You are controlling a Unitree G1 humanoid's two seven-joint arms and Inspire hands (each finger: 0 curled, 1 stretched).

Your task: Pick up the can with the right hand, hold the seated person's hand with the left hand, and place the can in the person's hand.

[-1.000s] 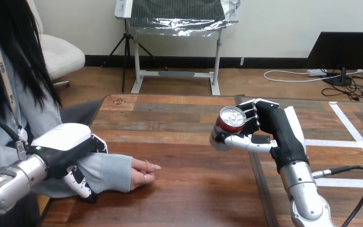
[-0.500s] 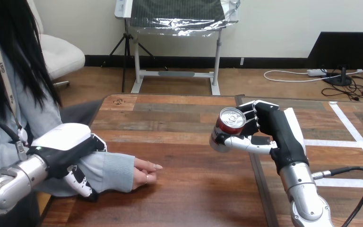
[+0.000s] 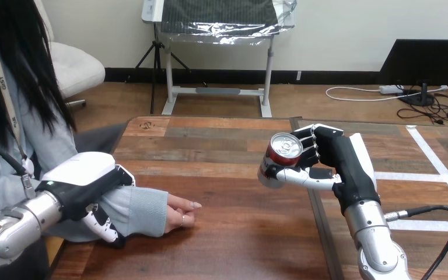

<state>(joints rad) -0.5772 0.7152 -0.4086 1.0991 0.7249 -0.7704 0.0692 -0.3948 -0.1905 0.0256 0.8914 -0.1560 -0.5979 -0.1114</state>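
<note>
My right hand (image 3: 338, 160) is shut on a red and silver can (image 3: 279, 158), holding it tilted above the table's middle right. The person's hand (image 3: 181, 212) rests loosely curled on the wooden table (image 3: 221, 146) at the left, well apart from the can. My left hand (image 3: 87, 184) lies over the person's forearm just behind the wrist, with its fingers and thumb curled round the grey sleeve (image 3: 134, 211).
A seam (image 3: 318, 216) runs down the table under my right arm, with white tape lines (image 3: 437, 160) on the right section. The person sits at the left edge of the table.
My left hand and the person's forearm have shifted slightly to the right. The can and my right hand have barely moved.
</note>
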